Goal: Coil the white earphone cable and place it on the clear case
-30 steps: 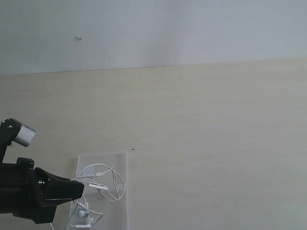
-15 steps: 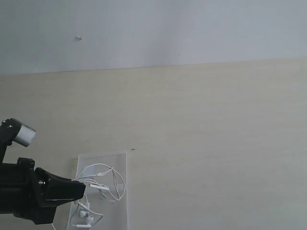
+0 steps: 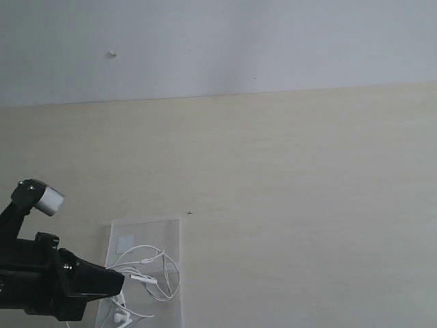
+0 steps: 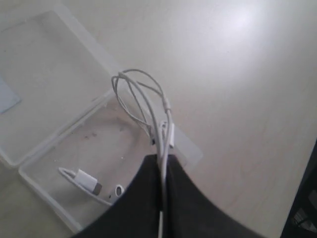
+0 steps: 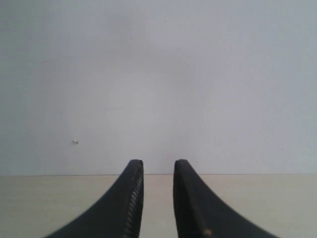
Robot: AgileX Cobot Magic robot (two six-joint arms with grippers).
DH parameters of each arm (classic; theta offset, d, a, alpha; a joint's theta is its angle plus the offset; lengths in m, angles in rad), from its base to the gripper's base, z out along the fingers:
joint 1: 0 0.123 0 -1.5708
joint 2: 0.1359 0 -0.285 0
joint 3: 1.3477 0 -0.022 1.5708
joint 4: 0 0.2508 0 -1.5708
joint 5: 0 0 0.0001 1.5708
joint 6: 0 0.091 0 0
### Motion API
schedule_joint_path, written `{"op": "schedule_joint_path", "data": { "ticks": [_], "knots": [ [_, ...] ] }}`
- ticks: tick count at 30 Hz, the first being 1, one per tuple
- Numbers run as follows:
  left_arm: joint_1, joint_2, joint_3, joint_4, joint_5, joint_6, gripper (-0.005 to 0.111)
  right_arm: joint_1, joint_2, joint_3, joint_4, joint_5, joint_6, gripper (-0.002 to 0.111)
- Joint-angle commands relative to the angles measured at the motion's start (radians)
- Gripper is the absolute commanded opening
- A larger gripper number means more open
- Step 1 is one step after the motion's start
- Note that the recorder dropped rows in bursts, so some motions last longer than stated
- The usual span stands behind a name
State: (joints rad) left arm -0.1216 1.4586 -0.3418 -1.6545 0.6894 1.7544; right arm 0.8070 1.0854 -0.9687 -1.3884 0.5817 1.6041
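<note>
The clear case (image 3: 164,229) lies open on the table at the lower left, its whitish patch (image 3: 125,244) in the far half. The white earphone cable (image 3: 158,277) hangs in loose loops over the case. My left gripper (image 3: 120,278) is shut on the cable, and the left wrist view shows strands (image 4: 143,101) pinched between its black fingers (image 4: 141,198) above the case (image 4: 44,99). An earbud (image 4: 118,191) and a small plug piece (image 4: 86,181) rest in the near half. My right gripper (image 5: 157,166) is open and empty, facing the wall, outside the exterior view.
The beige table (image 3: 293,205) stretches to the right and back to a pale wall (image 3: 218,48). A tiny dark mark (image 3: 189,213) lies just beyond the case's far right corner.
My left gripper has dropped lower and slightly nearer, and the cable loops have come down with it, spreading over the case's middle and uncovering the whitish patch.
</note>
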Motion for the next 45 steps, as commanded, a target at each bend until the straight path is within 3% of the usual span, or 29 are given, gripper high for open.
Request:
{"op": "schedule_joint_path", "data": {
  "ticks": [1,9,14,22,29,35,40,45],
  "knots": [
    [-0.007,0.003,-0.01,0.019,-0.036,-0.053,0.0,-0.006,-0.003,-0.005,-0.005,0.008,-0.002,0.022],
    [-0.007,0.003,-0.017,0.026,-0.038,-0.091,0.0,-0.006,-0.003,-0.005,-0.005,0.008,0.001,0.022],
    [-0.007,0.003,-0.03,0.03,-0.014,-0.095,0.015,-0.006,-0.003,-0.005,-0.005,0.008,0.003,0.022],
    [-0.007,0.042,-0.035,0.03,0.005,-0.095,0.015,-0.006,-0.003,-0.005,-0.005,0.008,0.003,0.022],
    [-0.007,0.056,-0.075,0.033,0.024,-0.12,0.031,-0.006,-0.003,-0.005,-0.003,0.008,0.002,0.022],
    [-0.007,0.056,-0.099,0.048,0.024,-0.147,0.035,-0.006,-0.003,-0.005,0.0,0.008,0.002,0.022],
    [-0.007,0.069,-0.1,0.056,0.024,-0.166,0.049,-0.006,-0.001,-0.005,0.0,0.008,0.002,0.022],
    [-0.007,0.089,-0.103,0.061,0.026,-0.166,0.051,-0.006,-0.001,-0.005,0.002,0.005,0.002,0.022]
  ]
}}
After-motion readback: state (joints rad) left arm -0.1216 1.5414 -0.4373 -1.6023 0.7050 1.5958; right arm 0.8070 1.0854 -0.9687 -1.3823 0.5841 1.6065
